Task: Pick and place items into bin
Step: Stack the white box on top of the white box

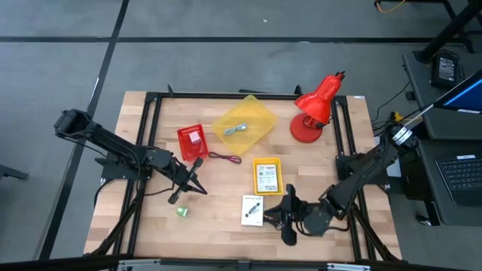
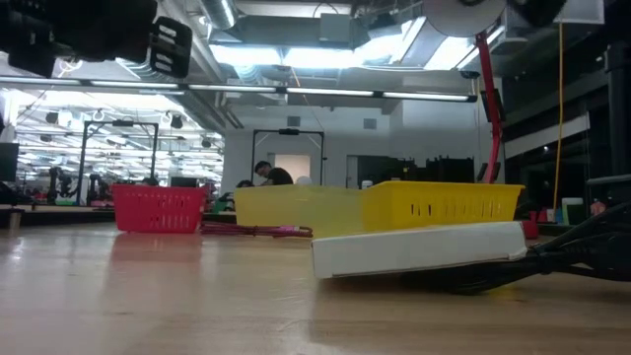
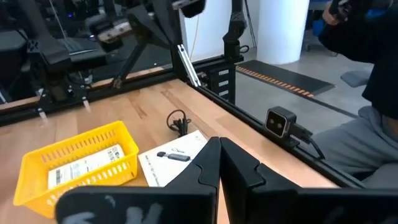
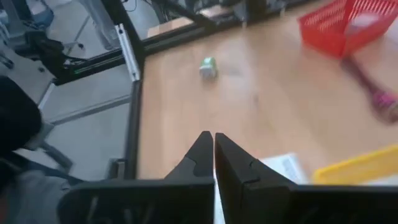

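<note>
A translucent yellow bin (image 1: 243,124) stands at the table's far middle with a blue-grey strip (image 1: 238,129) lying in it. A white card (image 1: 253,210) lies flat near the front, with a black cord (image 3: 178,121) beside it. A tiny green object (image 1: 181,212) lies front left, and a dark red cord (image 1: 224,156) with a pink end (image 4: 385,102) lies mid-table. My left gripper (image 1: 202,190) is shut above the table, left of the card. My right gripper (image 1: 275,216) hovers shut just right of the card. Neither holds anything.
A small red basket (image 1: 193,139) and a small yellow basket (image 1: 267,175) each hold a printed card. A red desk lamp (image 1: 315,109) stands at the far right. A black frame rail (image 1: 151,135) runs round the table. A person (image 3: 373,62) sits beyond the front edge.
</note>
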Action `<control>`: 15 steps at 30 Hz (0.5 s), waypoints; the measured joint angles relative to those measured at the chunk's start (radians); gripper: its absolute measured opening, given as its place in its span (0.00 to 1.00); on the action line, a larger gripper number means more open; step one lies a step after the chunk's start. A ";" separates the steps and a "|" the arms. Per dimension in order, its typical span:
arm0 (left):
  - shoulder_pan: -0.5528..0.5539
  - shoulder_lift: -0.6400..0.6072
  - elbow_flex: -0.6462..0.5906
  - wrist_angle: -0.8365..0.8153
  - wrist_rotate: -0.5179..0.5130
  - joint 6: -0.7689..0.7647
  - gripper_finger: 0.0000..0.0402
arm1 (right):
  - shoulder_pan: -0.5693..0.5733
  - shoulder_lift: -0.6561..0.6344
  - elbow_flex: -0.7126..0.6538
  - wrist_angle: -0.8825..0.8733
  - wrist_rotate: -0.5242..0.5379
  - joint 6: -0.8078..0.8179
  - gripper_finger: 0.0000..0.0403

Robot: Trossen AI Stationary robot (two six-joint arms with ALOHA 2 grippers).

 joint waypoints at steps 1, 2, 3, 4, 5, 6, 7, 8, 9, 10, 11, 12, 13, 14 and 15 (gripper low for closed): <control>-0.003 0.018 0.013 0.003 0.000 0.000 0.01 | 0.012 0.014 0.015 -0.017 0.003 0.045 0.00; -0.006 0.035 0.022 0.001 0.000 0.000 0.00 | 0.022 0.029 0.028 -0.033 0.004 0.087 0.00; -0.010 0.053 0.030 -0.001 0.000 0.005 0.00 | 0.030 0.047 0.040 -0.044 0.004 0.127 0.00; -0.013 0.076 0.044 -0.002 0.000 0.013 0.00 | 0.040 0.066 0.051 -0.052 0.003 0.171 0.00; -0.018 0.099 0.055 -0.001 0.000 0.022 0.00 | 0.049 0.084 0.061 -0.059 0.003 0.213 0.00; -0.019 0.120 0.063 -0.001 0.000 0.033 0.01 | 0.056 0.101 0.071 -0.067 0.003 0.256 0.00; -0.022 0.142 0.071 -0.003 0.001 0.045 0.01 | 0.064 0.119 0.083 -0.073 0.003 0.304 0.00; -0.024 0.163 0.078 -0.004 0.001 0.051 0.01 | 0.071 0.133 0.094 -0.087 0.002 0.355 0.00; -0.024 0.181 0.086 -0.005 0.001 0.055 0.01 | 0.078 0.147 0.105 -0.111 0.002 0.413 0.00; -0.024 0.196 0.094 -0.004 0.002 0.057 0.01 | 0.083 0.162 0.119 -0.141 -0.004 0.470 0.00; -0.024 0.208 0.100 -0.004 0.002 0.057 0.01 | 0.086 0.177 0.135 -0.182 -0.016 0.524 0.00; -0.024 0.217 0.105 -0.004 0.002 0.057 0.01 | 0.088 0.187 0.152 -0.231 -0.034 0.579 0.00; -0.024 0.224 0.109 -0.004 0.002 0.057 0.01 | 0.088 0.198 0.172 -0.277 -0.052 0.629 0.00; -0.024 0.227 0.111 -0.004 0.002 0.057 0.01 | 0.088 0.207 0.197 -0.320 -0.070 0.676 0.00; -0.024 0.227 0.111 -0.005 0.002 0.056 0.01 | 0.087 0.215 0.217 -0.364 -0.085 0.714 0.00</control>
